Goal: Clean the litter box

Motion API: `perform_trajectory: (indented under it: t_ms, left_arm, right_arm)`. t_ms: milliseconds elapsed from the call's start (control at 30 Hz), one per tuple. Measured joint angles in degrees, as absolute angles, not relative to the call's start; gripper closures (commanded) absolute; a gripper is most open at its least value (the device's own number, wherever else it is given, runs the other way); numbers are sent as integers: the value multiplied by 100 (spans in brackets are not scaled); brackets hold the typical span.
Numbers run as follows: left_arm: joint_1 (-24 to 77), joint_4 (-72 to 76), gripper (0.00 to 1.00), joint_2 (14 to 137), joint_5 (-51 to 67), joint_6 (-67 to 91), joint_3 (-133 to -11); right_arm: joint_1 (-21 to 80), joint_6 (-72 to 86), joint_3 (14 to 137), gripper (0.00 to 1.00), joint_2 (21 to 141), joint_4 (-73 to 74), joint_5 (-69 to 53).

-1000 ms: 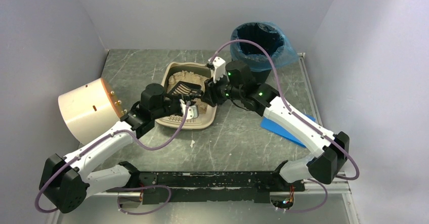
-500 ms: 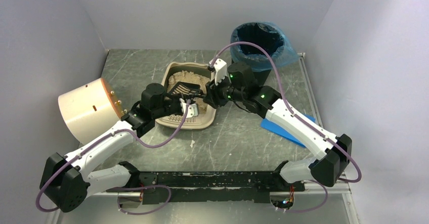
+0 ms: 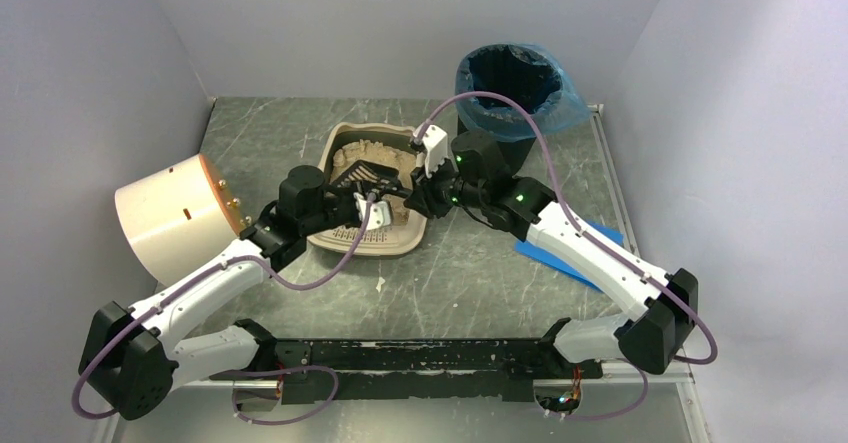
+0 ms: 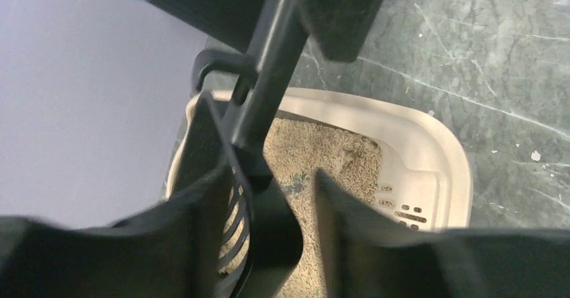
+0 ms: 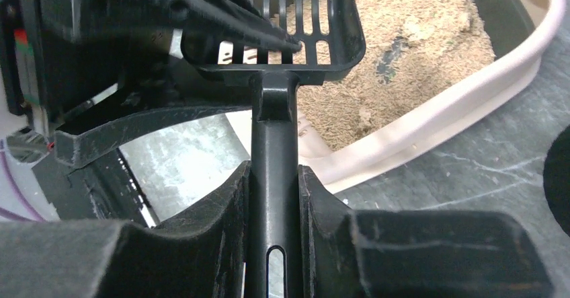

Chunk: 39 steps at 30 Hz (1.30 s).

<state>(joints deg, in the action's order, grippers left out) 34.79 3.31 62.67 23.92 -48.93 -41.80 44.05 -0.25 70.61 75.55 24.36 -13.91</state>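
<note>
Scoop (image 3: 360,174) edged left; my right claw (image 5: 274,173) clamps its handle (image 5: 274,244), left claw (image 4: 267,180) gapes astride it. Litter box (image 4: 437,157) seems light, stiff: brace its rim.

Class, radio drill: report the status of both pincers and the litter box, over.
Right pincer shut on scoop, by its handle. Left pincer open, fingers either side of scoop head. Scoop above litter box, litter inside. Left pincer crowds the scoop.
</note>
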Motion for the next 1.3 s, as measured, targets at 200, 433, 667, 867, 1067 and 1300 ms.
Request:
perform_trajectory:
  t_ms: [200, 433, 667, 867, 1067, 1300]
  left_arm:
    - [3479, 320, 2, 6270, 1918, -3682, -4270]
    - [3476, -349, 2, 6582, 1114, -1820, -5260]
    - [3170, -1087, 15, 7015, -132, 233, -5990]
    - [2204, -1601, 24, 7808, -589, 1343, -6711]
    - [1621, -1900, 34, 8888, -729, 1859, -7299]
    - [1107, -2043, 41, 10112, -119, 2143, -8053]
  right_arm:
    - [4425, -30, 6993, 100, 7472, 2456, -829]
    - [4431, -75, 6899, 100, 7564, 2408, -183]
    - [4488, -180, 7146, 100, 8197, 2383, 290]
    - [4525, -222, 7234, 100, 8385, 2390, 408]
    - [4606, -331, 7391, 100, 8560, 2416, 473]
    - [4866, -598, 7933, 100, 9297, 2377, 799]
